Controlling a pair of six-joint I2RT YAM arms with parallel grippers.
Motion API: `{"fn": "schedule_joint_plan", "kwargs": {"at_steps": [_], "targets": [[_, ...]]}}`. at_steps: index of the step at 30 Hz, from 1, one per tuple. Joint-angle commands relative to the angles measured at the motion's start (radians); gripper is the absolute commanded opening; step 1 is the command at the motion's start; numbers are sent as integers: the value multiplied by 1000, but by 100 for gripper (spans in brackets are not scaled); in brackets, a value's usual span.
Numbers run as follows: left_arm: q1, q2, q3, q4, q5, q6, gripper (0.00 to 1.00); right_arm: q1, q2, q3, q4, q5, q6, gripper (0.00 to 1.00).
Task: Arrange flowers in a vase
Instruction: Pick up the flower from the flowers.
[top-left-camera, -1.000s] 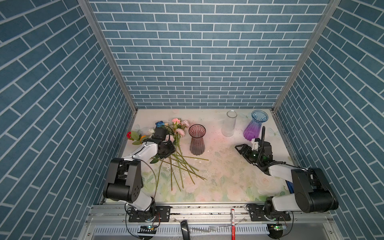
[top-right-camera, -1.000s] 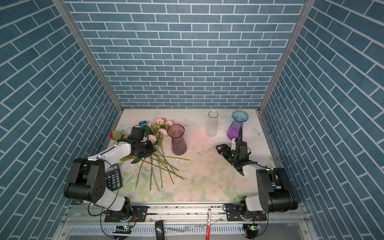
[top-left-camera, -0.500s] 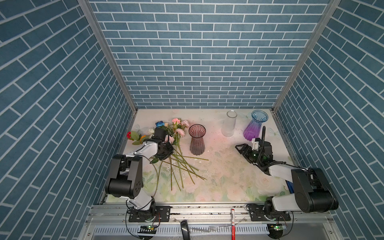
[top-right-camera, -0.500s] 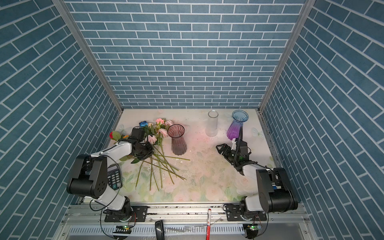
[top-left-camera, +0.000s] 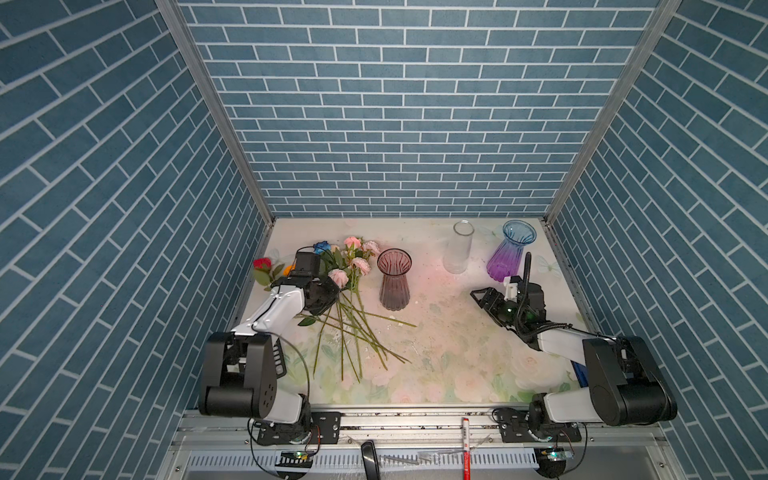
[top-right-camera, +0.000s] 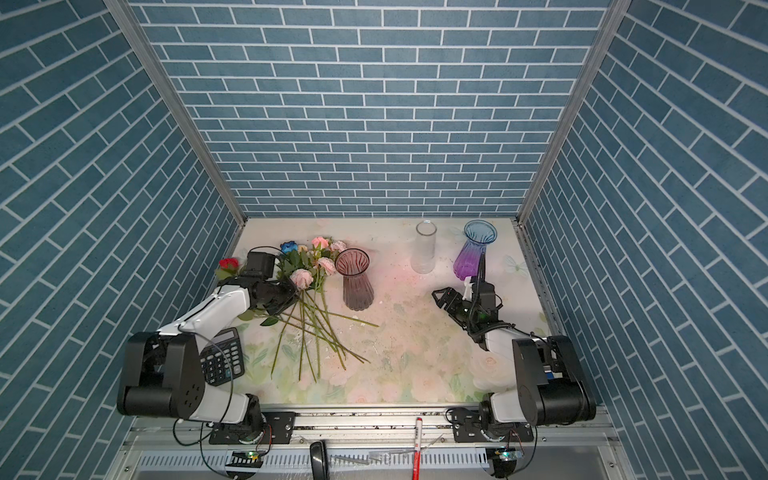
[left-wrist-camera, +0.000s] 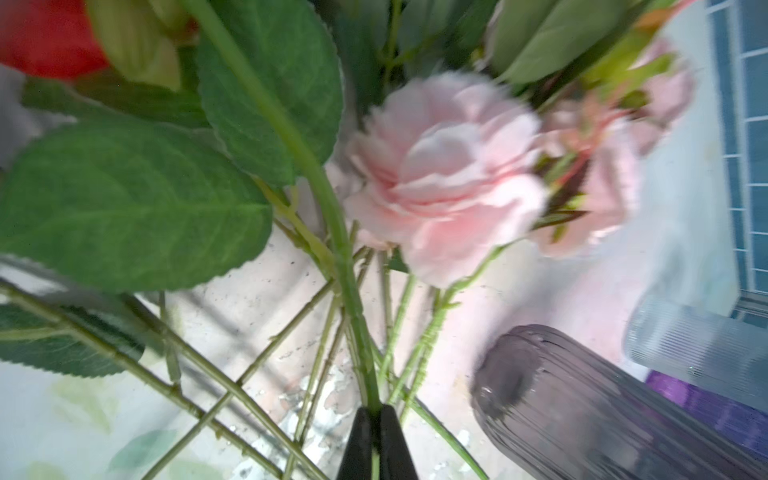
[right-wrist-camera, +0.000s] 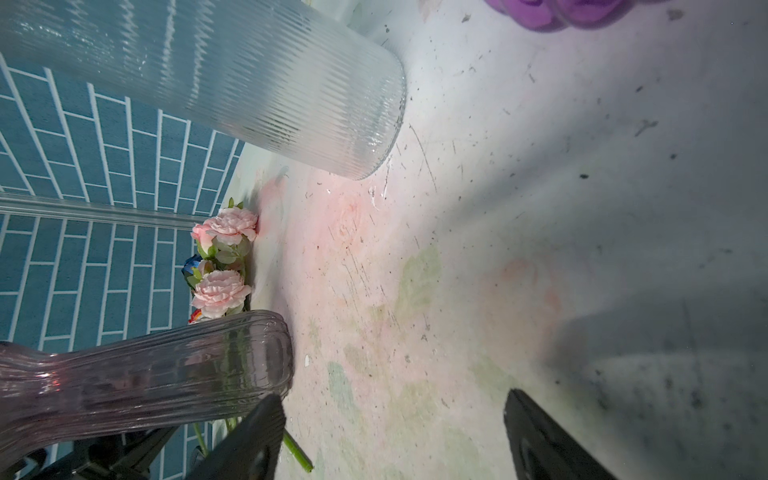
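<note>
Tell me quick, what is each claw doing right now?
Left gripper: closed, pinching a green flower stem.
Right gripper: open, holding nothing.

A calculator (top-right-camera: 220, 357) lies on the floral table (top-right-camera: 415, 353).

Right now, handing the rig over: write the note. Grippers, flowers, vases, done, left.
Left gripper: shut on one green stem in the pile.
Right gripper: open, empty, over the table near the purple vase.
Flowers: lying on the table beside the mauve vase; clear vase further back.
Done: one stem gripped; all three vases empty.
Left: lift it, put it in a vase, then the rest.
</note>
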Motion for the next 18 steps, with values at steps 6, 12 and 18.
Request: {"fn": "schedule_joint_plan", "kwargs": {"at_steps": [6,12,18], "targets": [[5,-168,124,-44,73,8,0,-5,-37,-20,18,11,28,85],[-6,-235,177,42,154,7,0,-5,-48,-25,17,13,28,85],[-58,-262,299,171,163,31,0,-5,-47,-24,21,11,29,85]]}}
